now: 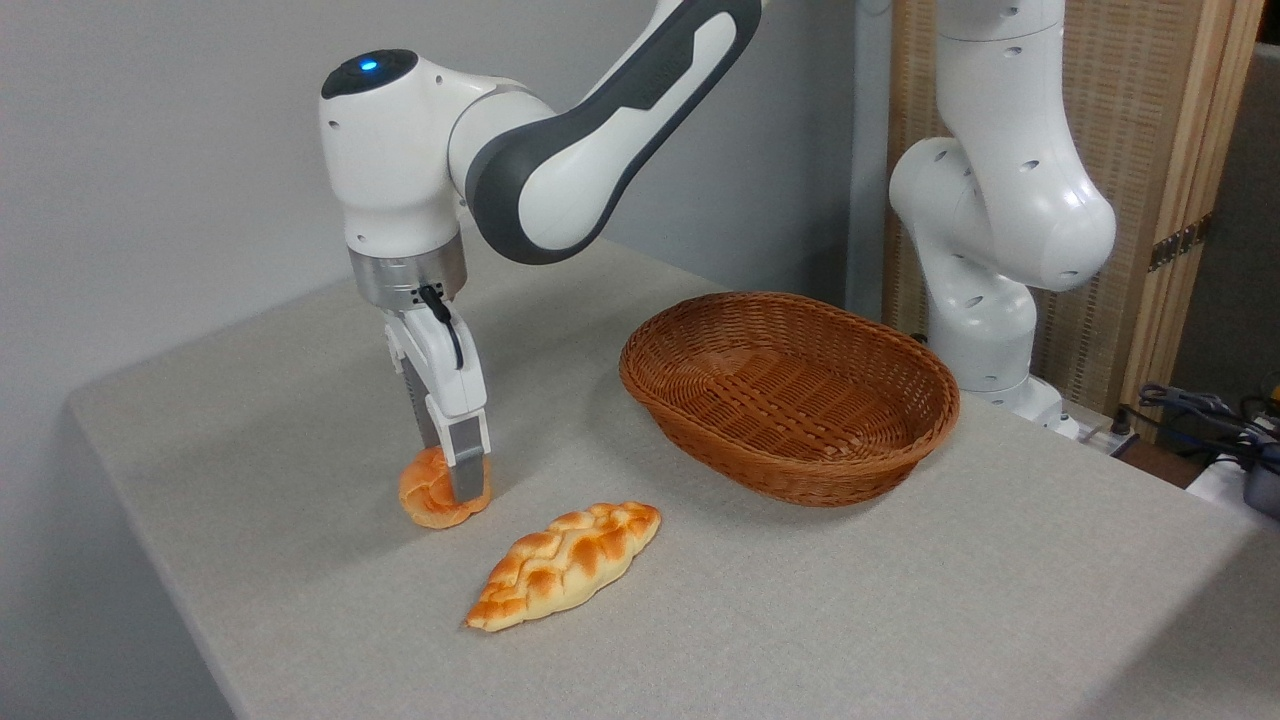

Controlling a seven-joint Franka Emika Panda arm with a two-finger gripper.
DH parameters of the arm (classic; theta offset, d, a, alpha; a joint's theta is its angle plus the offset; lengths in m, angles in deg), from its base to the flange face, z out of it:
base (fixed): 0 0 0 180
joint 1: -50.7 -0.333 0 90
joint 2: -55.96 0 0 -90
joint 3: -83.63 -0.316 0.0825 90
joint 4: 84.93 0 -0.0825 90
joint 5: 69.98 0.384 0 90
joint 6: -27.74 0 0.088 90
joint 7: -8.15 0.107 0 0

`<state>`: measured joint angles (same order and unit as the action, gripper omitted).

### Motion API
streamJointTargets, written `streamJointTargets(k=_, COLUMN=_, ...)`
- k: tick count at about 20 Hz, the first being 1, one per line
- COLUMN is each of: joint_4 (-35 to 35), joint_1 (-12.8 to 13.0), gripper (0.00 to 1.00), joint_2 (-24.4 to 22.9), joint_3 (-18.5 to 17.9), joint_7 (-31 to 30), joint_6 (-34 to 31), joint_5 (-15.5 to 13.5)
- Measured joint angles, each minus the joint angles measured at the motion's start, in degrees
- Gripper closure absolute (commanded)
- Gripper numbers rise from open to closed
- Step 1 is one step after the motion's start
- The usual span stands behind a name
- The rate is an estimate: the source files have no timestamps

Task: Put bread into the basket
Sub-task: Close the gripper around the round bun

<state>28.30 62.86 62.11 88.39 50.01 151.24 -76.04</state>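
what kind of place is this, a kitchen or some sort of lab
Most likely a robotics lab or test room, not a kitchen. A robot arm is mounted at a plain grey table, loose cables lie at the right edge, and the backdrop is a bare wall and a folding screen.

We note a plain grey wall [150, 150] behind a table [850, 620] covered in speckled beige-grey material. At right stands a folding screen [1150, 150] of woven panels in light wooden frames. Dark cables [1200, 405] lie at far right. Lighting is even and soft.
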Motion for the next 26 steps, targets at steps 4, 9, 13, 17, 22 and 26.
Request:
streamJointTargets(k=4, joint_4=0.0, joint_1=0.0, gripper=0.67, joint_2=0.0, joint_3=0.0, joint_7=0.0, joint_6=0.0, joint_5=0.0)
streamJointTargets(k=9, joint_4=0.0, joint_1=0.0, gripper=0.68, joint_2=0.0, joint_3=0.0, joint_7=0.0, joint_6=0.1, joint_5=0.0)
streamJointTargets(k=13, joint_4=0.0, joint_1=0.0, gripper=0.69, joint_2=0.0, joint_3=0.0, joint_7=0.0, joint_6=0.2, joint_5=0.0)
streamJointTargets(k=17, joint_4=0.0, joint_1=-0.1, gripper=0.69, joint_2=0.0, joint_3=-0.1, joint_7=0.0, joint_6=0.2, joint_5=0.0)
streamJointTargets(k=22, joint_4=0.0, joint_1=-0.3, gripper=0.7, joint_2=0.0, joint_3=-0.2, joint_7=0.0, joint_6=0.2, joint_5=0.0)
streamJointTargets(k=26, joint_4=0.0, joint_1=-0.4, gripper=0.7, joint_2=0.0, joint_3=-0.5, joint_7=0.0, joint_6=0.2, joint_5=0.0)
